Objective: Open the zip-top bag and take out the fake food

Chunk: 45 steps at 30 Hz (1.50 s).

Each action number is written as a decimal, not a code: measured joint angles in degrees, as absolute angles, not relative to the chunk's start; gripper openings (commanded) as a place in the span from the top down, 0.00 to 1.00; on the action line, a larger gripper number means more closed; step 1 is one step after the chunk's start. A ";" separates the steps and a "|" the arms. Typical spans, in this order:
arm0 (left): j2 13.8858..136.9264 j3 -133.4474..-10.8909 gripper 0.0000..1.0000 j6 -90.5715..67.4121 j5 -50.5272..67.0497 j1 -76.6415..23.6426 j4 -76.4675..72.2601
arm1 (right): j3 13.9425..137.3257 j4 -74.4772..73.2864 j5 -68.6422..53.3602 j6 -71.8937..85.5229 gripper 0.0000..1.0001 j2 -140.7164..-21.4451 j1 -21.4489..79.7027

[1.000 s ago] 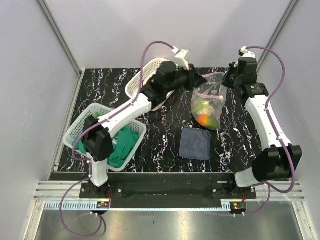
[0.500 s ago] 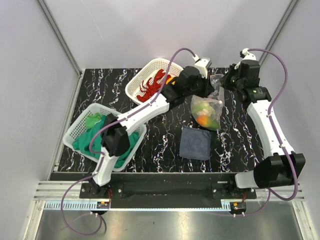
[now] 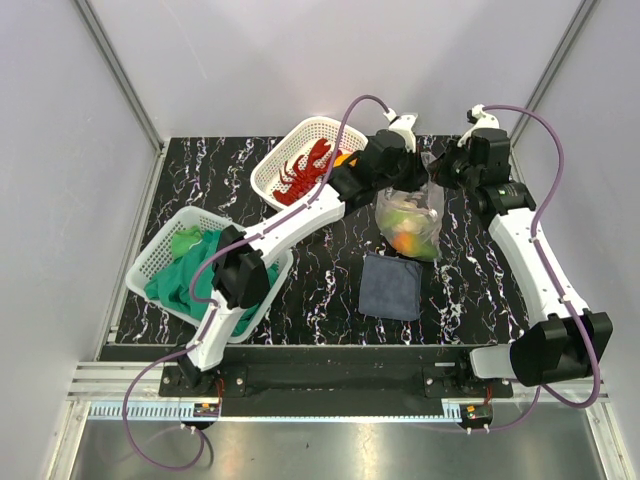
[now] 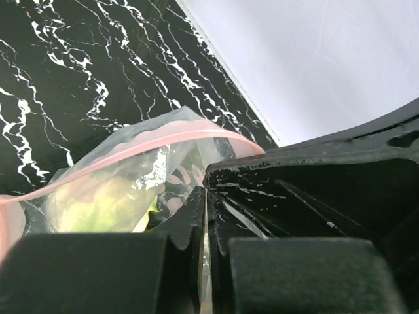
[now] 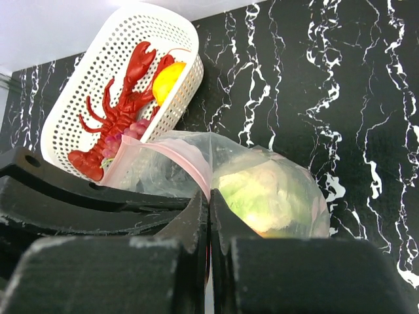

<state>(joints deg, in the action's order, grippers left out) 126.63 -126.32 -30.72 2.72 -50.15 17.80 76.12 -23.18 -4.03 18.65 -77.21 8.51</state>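
Note:
The clear zip-top bag (image 3: 408, 215) with a pink zip strip hangs over the back of the table, with green, yellow and orange fake food (image 3: 407, 232) inside. My left gripper (image 3: 403, 178) is shut on the bag's top edge on the left. My right gripper (image 3: 438, 176) is shut on its right side. In the left wrist view the jaws (image 4: 206, 216) pinch clear plastic below the pink strip (image 4: 150, 147). In the right wrist view the jaws (image 5: 209, 209) pinch the pink strip, with the bag (image 5: 275, 186) just beyond. A red lobster (image 3: 305, 168) and a yellow-orange fruit (image 5: 167, 78) lie in a white basket (image 3: 272, 160).
A second white basket (image 3: 165, 255) holding a green cloth (image 3: 215, 275) stands at the left. A dark blue-grey folded cloth (image 3: 392, 285) lies on the black marbled table below the bag. Grey walls close in the back and sides.
My left arm swung right off the back basket, uncovering the lobster, and its gripper came to the bag's top. My right gripper moved left, and the bag shifted slightly left with it.

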 measured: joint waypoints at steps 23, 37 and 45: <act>129.47 -112.33 0.87 -31.51 8.01 -50.28 8.64 | 75.29 -22.96 2.72 18.70 1.00 -75.70 8.54; 132.18 -111.50 0.61 -39.29 7.07 -50.35 12.60 | 72.60 -24.71 3.84 18.94 1.00 -75.70 8.69; 132.18 -111.24 0.54 -49.84 5.15 -50.68 16.58 | 71.96 -26.20 3.51 19.25 1.00 -75.70 9.02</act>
<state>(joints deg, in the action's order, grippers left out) 132.18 -111.24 -49.84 5.15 -50.68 16.58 71.96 -26.20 3.51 19.25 -75.70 9.02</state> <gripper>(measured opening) 0.419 0.009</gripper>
